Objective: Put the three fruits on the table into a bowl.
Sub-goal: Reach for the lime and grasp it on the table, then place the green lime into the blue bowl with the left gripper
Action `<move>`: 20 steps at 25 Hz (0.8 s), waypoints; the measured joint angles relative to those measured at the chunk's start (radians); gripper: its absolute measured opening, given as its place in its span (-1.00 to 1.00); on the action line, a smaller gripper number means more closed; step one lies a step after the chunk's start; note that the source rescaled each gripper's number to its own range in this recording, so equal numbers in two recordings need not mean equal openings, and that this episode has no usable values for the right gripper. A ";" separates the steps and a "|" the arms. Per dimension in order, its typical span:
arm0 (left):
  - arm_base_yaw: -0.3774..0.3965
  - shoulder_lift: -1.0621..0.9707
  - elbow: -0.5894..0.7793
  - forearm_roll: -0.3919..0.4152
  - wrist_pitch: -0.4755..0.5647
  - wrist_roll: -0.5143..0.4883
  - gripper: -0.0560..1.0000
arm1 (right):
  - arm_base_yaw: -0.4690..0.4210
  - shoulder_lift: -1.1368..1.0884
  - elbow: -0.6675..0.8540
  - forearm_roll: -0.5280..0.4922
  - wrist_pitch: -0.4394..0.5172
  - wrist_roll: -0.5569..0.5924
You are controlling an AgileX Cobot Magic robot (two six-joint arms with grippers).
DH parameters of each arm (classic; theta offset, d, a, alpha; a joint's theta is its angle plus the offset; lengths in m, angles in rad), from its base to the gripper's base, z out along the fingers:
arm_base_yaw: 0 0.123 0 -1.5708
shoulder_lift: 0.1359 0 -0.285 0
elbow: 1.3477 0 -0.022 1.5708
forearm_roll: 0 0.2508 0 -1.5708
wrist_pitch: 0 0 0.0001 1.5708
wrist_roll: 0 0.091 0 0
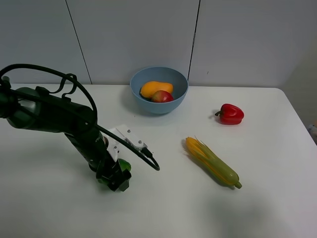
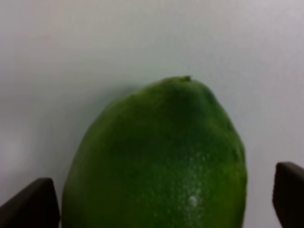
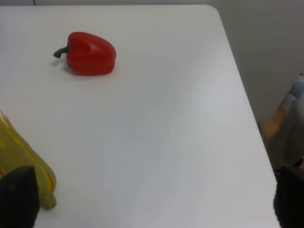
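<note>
White table (image 1: pixel 267 198), grey wall (image 1: pixel 133 34); left gripper (image 1: pixel 118 179) spread around lime (image 2: pixel 156 156); right gripper (image 3: pixel 154 194) apart.

No writing, label, brand mark, number or sign can be read in any view. The bowl (image 1: pixel 159 106), lime (image 2: pixel 156 156), pepper (image 3: pixel 90 53), corn cob (image 1: pixel 213 162) and table (image 1: pixel 267 203) show only plain surfaces.
</note>
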State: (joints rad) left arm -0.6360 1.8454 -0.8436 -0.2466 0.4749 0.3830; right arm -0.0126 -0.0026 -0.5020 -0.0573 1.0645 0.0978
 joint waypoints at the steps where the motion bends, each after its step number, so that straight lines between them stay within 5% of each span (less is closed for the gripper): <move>1: 0.000 0.002 0.000 -0.003 -0.005 0.000 0.29 | 0.000 0.000 0.000 0.000 0.000 0.000; 5: 0.000 0.002 0.000 -0.022 -0.010 -0.007 -0.80 | 0.000 0.000 0.000 0.000 0.000 0.000; 13: 0.000 0.002 -0.037 -0.014 0.036 -0.053 -0.80 | 0.000 0.000 0.000 0.000 0.000 0.000; 20: 0.069 -0.059 -0.378 0.053 0.166 -0.053 -0.80 | 0.000 0.000 0.000 0.000 0.000 0.000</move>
State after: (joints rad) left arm -0.5672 1.7863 -1.2220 -0.1940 0.6407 0.3304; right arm -0.0126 -0.0026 -0.5020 -0.0573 1.0645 0.0978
